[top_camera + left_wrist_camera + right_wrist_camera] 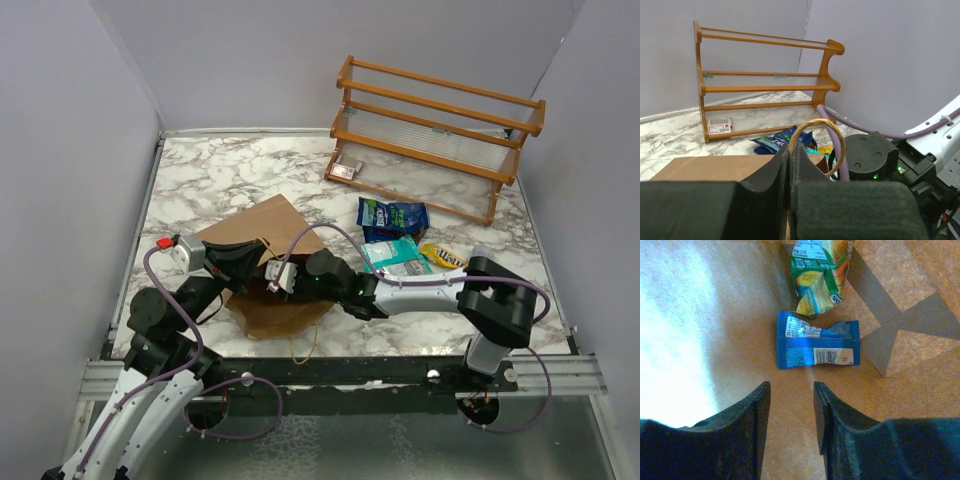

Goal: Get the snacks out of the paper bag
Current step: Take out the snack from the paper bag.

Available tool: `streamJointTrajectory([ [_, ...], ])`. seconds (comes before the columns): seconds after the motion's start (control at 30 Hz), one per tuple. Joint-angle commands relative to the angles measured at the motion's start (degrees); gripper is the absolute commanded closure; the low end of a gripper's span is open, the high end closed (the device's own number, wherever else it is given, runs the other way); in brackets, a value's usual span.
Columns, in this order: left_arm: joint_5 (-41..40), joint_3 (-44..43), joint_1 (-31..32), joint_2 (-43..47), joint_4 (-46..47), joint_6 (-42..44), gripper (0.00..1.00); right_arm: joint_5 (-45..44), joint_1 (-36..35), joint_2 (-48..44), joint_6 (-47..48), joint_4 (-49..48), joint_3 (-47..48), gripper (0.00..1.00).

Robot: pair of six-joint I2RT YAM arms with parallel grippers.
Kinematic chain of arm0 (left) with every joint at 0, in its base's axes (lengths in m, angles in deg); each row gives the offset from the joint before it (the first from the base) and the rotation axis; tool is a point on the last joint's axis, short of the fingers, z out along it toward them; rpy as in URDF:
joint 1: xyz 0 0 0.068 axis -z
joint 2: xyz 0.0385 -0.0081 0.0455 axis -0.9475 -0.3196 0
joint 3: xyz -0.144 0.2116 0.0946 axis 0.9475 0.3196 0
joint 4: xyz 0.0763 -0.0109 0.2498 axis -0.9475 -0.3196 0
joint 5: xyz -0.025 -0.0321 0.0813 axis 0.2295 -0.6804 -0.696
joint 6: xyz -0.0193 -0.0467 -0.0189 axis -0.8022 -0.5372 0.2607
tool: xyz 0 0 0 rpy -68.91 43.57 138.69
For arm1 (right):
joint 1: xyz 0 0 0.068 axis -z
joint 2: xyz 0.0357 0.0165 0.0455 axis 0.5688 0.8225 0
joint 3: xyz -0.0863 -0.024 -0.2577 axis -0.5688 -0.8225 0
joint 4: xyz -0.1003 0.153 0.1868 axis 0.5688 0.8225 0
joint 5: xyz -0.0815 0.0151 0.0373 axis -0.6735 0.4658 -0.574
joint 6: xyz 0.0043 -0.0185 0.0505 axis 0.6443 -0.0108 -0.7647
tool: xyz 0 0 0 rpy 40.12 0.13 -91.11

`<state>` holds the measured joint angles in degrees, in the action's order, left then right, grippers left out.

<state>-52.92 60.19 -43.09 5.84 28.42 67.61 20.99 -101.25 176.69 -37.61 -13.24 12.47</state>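
Left fingers (775, 175) clenched tight on the rim of the bag (265, 225), with a handle (815, 121) looping over their tips. Right fingers (747, 410) parted, gripping nothing, deep inside the bag.

Visible only from the right wrist: a blue packet (817, 345) flat on the paper just past the fingertips, and a green packet (817, 275) beyond it, at its far edge. From above, none of that interior, only the creased bag lying left of centre on the counter (220, 180), mouth toward the near edge, right gripper reaching in.

Right of the bag, out on the counter: a navy packet (392, 218), a teal packet (397, 255) just nearer, a yellow packet (442, 257) beside that on the right.

Far right, a wooden rack (440, 130) with a small box (347, 170) on its bottom shelf, seen from the left wrist too.
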Motion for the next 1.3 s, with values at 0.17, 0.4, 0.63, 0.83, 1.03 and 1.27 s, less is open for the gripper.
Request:
streamJointTrajectory([
  [0.17,-3.08,-2.41,0.20,-2.15,2.44,-3.01,1.00,1.75,-1.03,-6.59,5.16,-3.49,-3.95,0.62],
  [0.4,-1.35,-4.73,0.20,-3.91,3.83,-3.06,1.00,1.04,-1.64,-7.15,9.33,-7.13,-4.24,0.61],
  [0.63,-0.24,-6.35,0.21,-3.97,1.15,-0.16,1.00,-3.55,-2.76,-1.98,17.47,-6.71,-0.46,0.67],
  [0.83,1.55,-5.90,0.20,-3.80,0.73,1.53,1.00,-5.10,-3.20,0.64,16.98,-8.85,0.98,0.65],
  [1.03,3.47,-7.17,0.16,-4.22,-3.56,4.65,1.00,-12.45,-4.38,6.68,13.30,-7.95,7.85,0.60],
  [1.27,5.95,-7.08,0.20,-4.55,-1.43,5.05,1.00,-10.80,-4.43,10.57,12.00,-9.26,10.79,0.56],
])
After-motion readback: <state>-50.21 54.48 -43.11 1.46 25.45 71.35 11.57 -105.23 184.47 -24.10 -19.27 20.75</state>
